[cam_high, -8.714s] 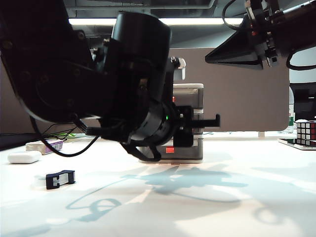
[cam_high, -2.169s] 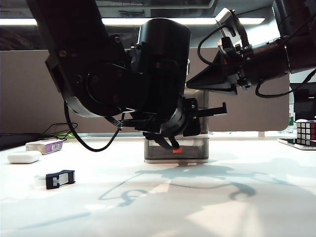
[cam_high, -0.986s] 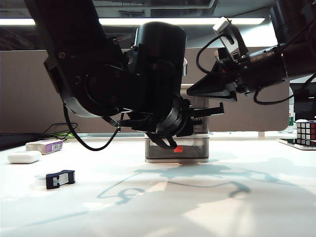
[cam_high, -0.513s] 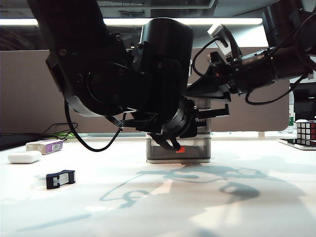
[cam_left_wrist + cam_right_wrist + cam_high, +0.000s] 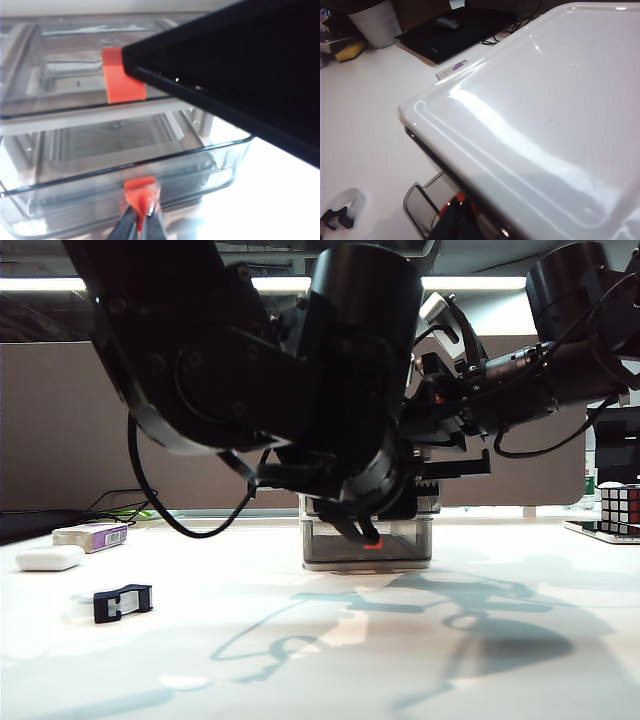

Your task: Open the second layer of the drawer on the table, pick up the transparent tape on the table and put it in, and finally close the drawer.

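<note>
Stretching under both arms, the white worktop carries the drawer unit, with the left hand at its front. That hand is pinched shut on the red-orange tab of a smoky drawer pulled partly out. The right hand hovers just above the unit's pale lid; its fingers are shut on nothing. The tape roll in its black cutter lies well apart from the left hand.
</note>
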You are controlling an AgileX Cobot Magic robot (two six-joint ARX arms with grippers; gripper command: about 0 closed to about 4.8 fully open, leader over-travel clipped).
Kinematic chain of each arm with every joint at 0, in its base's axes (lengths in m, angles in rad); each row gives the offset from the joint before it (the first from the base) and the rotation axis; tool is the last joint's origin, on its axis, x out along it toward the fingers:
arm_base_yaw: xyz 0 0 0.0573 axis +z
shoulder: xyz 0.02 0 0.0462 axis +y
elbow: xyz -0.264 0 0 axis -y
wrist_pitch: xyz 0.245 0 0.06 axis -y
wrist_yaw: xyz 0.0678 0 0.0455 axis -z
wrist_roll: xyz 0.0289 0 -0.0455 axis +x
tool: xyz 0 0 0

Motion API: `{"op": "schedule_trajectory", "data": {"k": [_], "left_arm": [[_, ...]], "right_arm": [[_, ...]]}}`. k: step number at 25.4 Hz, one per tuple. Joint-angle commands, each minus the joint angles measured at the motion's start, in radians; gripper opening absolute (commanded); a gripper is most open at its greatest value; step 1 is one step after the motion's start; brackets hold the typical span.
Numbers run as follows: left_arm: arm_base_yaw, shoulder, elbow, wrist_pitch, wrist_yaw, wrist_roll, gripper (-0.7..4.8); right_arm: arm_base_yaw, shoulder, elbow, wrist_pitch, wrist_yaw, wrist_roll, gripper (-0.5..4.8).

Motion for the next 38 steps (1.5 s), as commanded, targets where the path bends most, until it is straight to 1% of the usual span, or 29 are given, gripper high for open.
{"op": "schedule_trajectory", "data": {"k": [1, 5, 10, 13, 21, 26, 35, 38], "left_arm": [[-0.003, -0.012, -0.004, -0.036, 0.003, -0.003, -0.06], [-0.014, -0.018, -0.027, -0.036, 0.003, -0.009, -0.06], [-0.019, -0.027, -0.076, -0.034, 0.006, -0.110, -0.06], [-0.030, -0.041, -0.123, -0.024, 0.008, -0.132, -0.06], [-0.088, -0.049, -0.134, 0.003, 0.010, -0.138, -0.06], [-0.093, -0.058, -0.134, -0.003, 0.010, -0.138, -0.06], [-0.093, -0.111, -0.135, -0.099, 0.014, -0.138, -0.06], [-0.093, -0.111, -0.135, -0.112, 0.014, -0.138, -0.05]], "right_arm": [[0.001, -0.002, 0.007, 0.013, 0.012, -0.003, -0.05], [0.001, -0.002, 0.007, 0.013, 0.012, -0.003, -0.05], [0.001, -0.002, 0.007, 0.016, 0.012, -0.003, -0.05], [0.001, -0.002, 0.007, 0.016, 0.012, -0.002, -0.05], [0.001, -0.002, 0.007, 0.015, 0.011, 0.002, -0.05], [0.001, -0.002, 0.007, 0.013, 0.011, 0.004, -0.05], [0.001, -0.002, 0.007, 0.013, 0.011, 0.004, -0.05], [0.001, -0.002, 0.007, 0.013, 0.010, 0.004, -0.05]]}}
